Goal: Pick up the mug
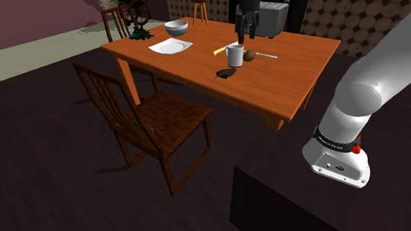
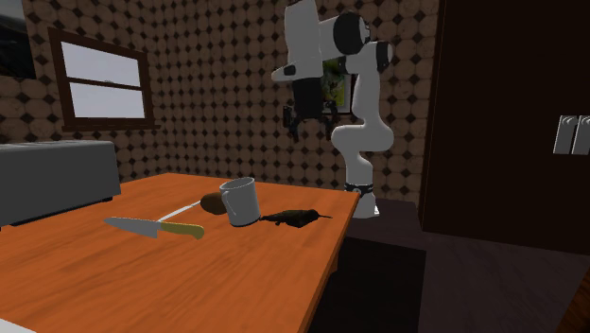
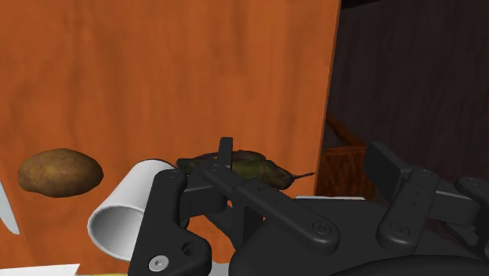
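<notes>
A pale grey mug (image 1: 235,54) stands upright on the orange wooden table (image 1: 290,75), near the edge that faces the stand. In the second exterior view the mug (image 2: 242,201) sits between a brown potato (image 2: 214,202) and a small dark object (image 2: 293,218). My black gripper (image 1: 244,30) hangs well above the mug, pointing down, with its fingers apart and nothing between them. From the second exterior view the gripper (image 2: 307,123) is high over the table. The wrist view looks down past the gripper (image 3: 286,212) at the mug's open rim (image 3: 129,212).
A yellow-handled knife (image 2: 151,227) lies beside the potato (image 1: 250,55). A plate (image 1: 170,46) and bowl (image 1: 176,27) sit at the table's far end, a toaster (image 1: 273,17) behind the gripper. A wooden chair (image 1: 152,118) stands by the table's side.
</notes>
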`<state>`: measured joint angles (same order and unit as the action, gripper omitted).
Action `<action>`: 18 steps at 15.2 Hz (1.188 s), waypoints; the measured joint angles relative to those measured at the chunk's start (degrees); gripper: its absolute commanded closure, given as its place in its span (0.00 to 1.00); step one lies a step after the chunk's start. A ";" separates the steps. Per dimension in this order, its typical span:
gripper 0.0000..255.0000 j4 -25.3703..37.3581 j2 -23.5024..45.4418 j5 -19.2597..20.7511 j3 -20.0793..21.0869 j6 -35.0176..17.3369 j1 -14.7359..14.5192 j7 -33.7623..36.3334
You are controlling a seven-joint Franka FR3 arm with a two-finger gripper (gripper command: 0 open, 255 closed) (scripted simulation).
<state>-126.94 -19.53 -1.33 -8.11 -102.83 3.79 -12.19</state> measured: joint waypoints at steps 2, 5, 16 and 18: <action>0.00 1.89 3.43 -0.02 -1.20 -1.60 0.41 -1.92; 0.00 5.10 9.23 -0.57 -2.65 -4.26 0.88 -4.60; 0.00 20.91 30.24 -5.03 -5.49 -9.23 3.57 -13.09; 0.00 20.60 31.22 -5.32 -5.44 -10.48 3.65 -13.38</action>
<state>-106.34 11.69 -6.65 -13.55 -113.32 7.43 -25.57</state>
